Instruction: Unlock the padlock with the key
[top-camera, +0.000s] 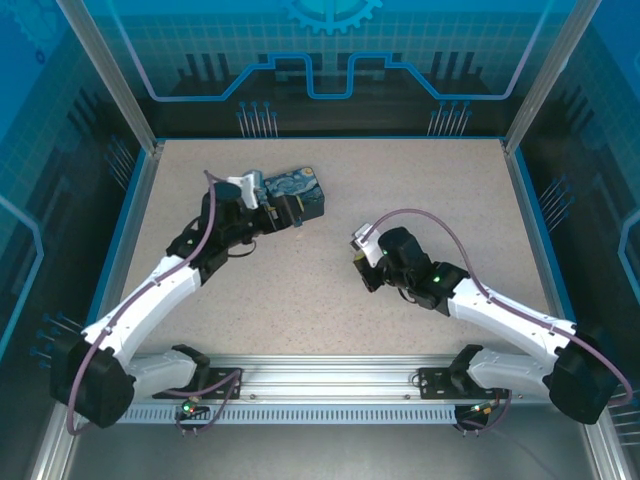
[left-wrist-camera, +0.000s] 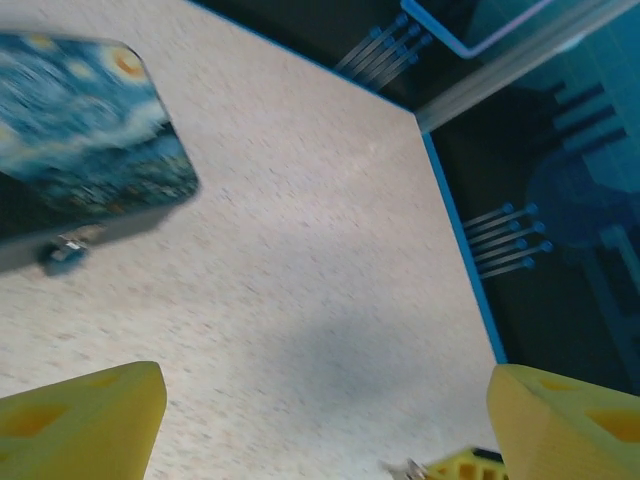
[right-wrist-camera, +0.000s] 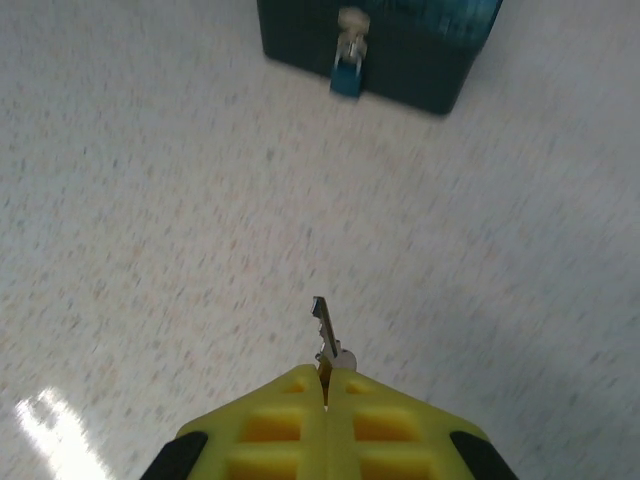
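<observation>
We see the key (right-wrist-camera: 322, 330) pinched and the padlock (right-wrist-camera: 348, 70) on the tin (right-wrist-camera: 420, 45).
Our right gripper (right-wrist-camera: 326, 388) presses its ribbed yellow jaws together on the thin, toothed metal key, low centre of its view; the small blue padlock hangs at the top. The left gripper (left-wrist-camera: 325, 430) stands wide above the speckled table (left-wrist-camera: 330, 250).

2 arms reach out over a speckled beige table (top-camera: 260, 310) from a metal rail (top-camera: 330, 378) at its near edge. The left gripper (top-camera: 290, 213) hangs high beside a blue-and-yellow painted tin (top-camera: 305, 187) just left of centre, toward the far side. The right gripper (top-camera: 362, 268) hangs over bare table near the centre, well apart from the tin, pointing roughly toward it.
</observation>
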